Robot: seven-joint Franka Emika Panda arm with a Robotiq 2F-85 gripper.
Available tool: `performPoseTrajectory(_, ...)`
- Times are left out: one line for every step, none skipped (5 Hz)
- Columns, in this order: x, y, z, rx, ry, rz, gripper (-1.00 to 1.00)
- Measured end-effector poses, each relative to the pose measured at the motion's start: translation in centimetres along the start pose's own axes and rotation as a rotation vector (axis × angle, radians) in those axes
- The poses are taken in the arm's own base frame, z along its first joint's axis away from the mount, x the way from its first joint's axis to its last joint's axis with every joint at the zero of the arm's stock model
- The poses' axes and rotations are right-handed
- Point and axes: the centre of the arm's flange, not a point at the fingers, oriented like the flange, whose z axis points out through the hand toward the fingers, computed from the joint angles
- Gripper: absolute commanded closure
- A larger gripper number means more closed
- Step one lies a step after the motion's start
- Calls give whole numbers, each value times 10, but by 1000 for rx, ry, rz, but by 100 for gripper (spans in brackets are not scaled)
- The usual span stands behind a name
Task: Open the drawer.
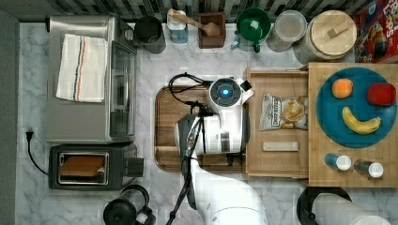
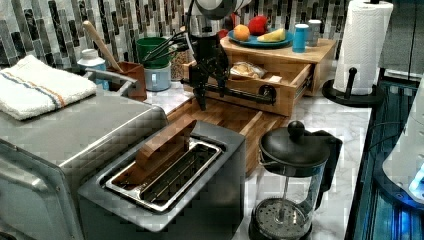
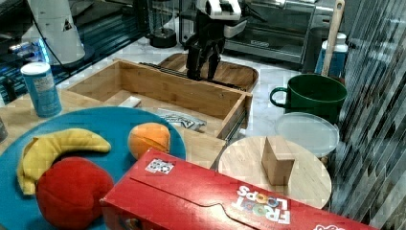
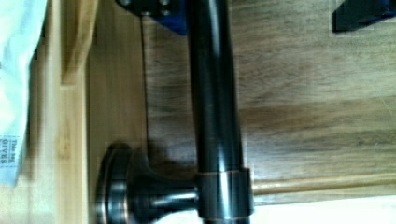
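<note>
The drawer point(image 1: 277, 161) is seen in light bamboo wood with a black bar handle point(image 4: 215, 107), beside a dark brown cutting board point(image 1: 166, 112) on a white, grey-veined marble surface point(image 1: 155, 61). A teal plate point(image 1: 328, 112) is shown bearing a yellow banana point(image 1: 360, 123), an orange fruit point(image 1: 342, 88) and a red fruit point(image 1: 381, 94). A white towel point(image 1: 82, 68) is marked by blue and orange stripes.

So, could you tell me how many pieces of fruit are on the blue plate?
3: an orange, a red apple and a banana, all on the blue plate.
</note>
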Motion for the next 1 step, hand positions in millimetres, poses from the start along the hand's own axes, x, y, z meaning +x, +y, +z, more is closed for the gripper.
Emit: performPoseTrajectory(2, 0, -1, 1, 3, 1, -100)
